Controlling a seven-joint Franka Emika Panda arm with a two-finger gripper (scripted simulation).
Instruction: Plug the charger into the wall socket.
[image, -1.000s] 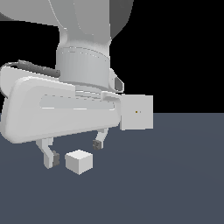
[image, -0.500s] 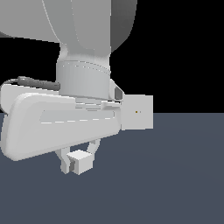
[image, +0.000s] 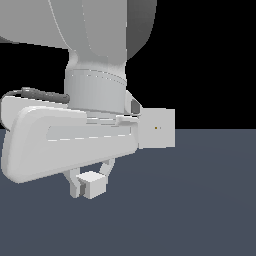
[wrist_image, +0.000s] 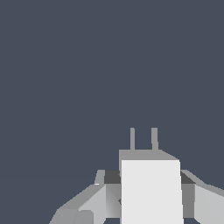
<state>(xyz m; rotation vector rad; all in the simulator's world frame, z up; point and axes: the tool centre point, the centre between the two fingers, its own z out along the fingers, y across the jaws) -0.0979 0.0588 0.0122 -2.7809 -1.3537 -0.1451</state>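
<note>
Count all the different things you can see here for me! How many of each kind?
Charger: 1 (white block, two prongs visible in the wrist view)
Wall socket: 1 (light-grey panel, orange dot)
End effector: 1 (fingers on either side of the charger)
Total: 3

The arm (image: 95, 55) is smooth pale grey-white, with a rounded cylindrical wrist, a wide rounded hand housing, a thin dark cable (image: 37, 93) along its top and short grey fingers (image: 75, 186).

Flat dark slate-blue floor (image: 200, 210) across the lower scene, plain black backdrop (image: 210, 60) above it
</note>
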